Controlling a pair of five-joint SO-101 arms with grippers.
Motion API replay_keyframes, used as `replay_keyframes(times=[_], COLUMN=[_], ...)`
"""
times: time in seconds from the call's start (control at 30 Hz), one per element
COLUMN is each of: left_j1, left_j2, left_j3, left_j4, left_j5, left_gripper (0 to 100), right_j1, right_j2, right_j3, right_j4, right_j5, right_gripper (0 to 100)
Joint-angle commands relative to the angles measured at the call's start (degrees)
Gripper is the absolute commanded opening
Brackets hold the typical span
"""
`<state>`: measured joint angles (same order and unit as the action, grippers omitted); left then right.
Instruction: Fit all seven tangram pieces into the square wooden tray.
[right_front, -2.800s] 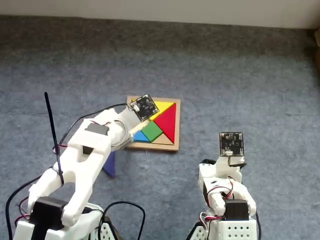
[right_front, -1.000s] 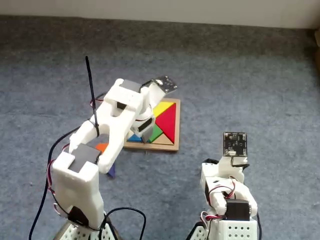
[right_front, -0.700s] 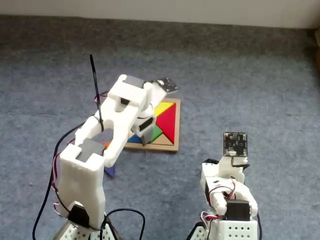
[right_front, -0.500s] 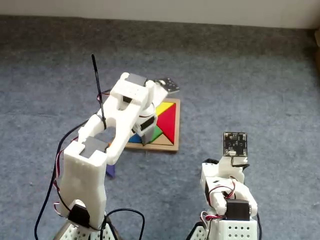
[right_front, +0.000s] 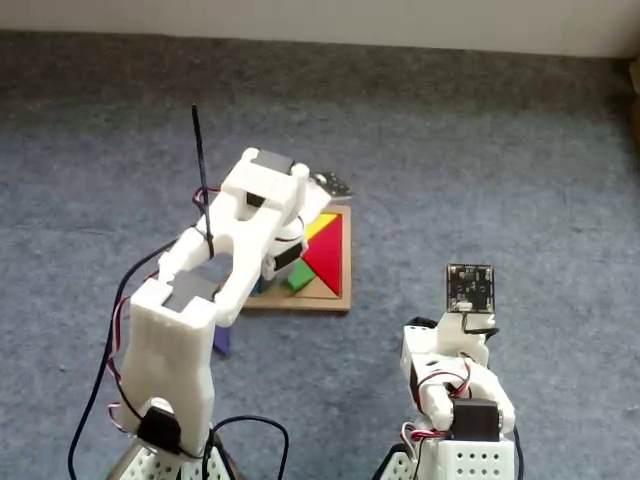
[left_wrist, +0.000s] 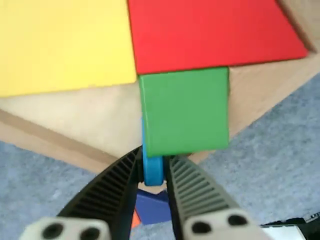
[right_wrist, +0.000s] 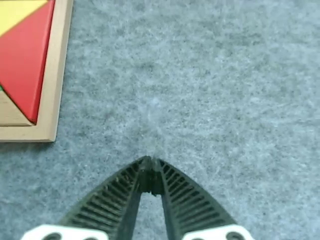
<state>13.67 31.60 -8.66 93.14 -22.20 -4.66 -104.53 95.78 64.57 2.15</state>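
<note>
While your left end effector (left_wrist: 153, 161) pinches a light blue piece (left_wrist: 152, 175) at the tray (left_wrist: 70, 120) rim, that piece touches the green square (left_wrist: 185, 112). The square butts against the red triangle (left_wrist: 210, 30), with the yellow triangle (left_wrist: 65, 45) beside it. A dark blue piece (left_wrist: 152, 210) lies on the worktop (left_wrist: 280, 140) just outside the tray. Your right end effector (right_wrist: 150, 182) is pressed together over the worktop, apart from the tray corner.
</note>
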Motion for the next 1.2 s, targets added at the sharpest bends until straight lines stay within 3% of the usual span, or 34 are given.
replay_keyframes(times=[0.0,0.57,0.97,1.17], left_j1=[-0.13,-0.4,-0.75,-0.66], left_j2=[-7.96,-14.46,-14.46,-14.46], left_j3=[-0.66,-0.75,8.4,10.42], left_j4=[2.99,5.01,-13.89,-16.35], left_j5=[0.26,0.18,-0.18,-2.37], left_gripper=[0,0,1,1], right_j1=[0.75,0.75,0.75,0.75], right_j2=[-0.57,-0.57,-0.57,-0.57], right_j3=[8.13,8.13,8.13,8.13], right_j4=[-1.01,-1.01,-1.01,-1.01], right_j5=[-0.18,-0.18,-0.18,-0.18], right_gripper=[1.8,1.8,1.8,1.8])
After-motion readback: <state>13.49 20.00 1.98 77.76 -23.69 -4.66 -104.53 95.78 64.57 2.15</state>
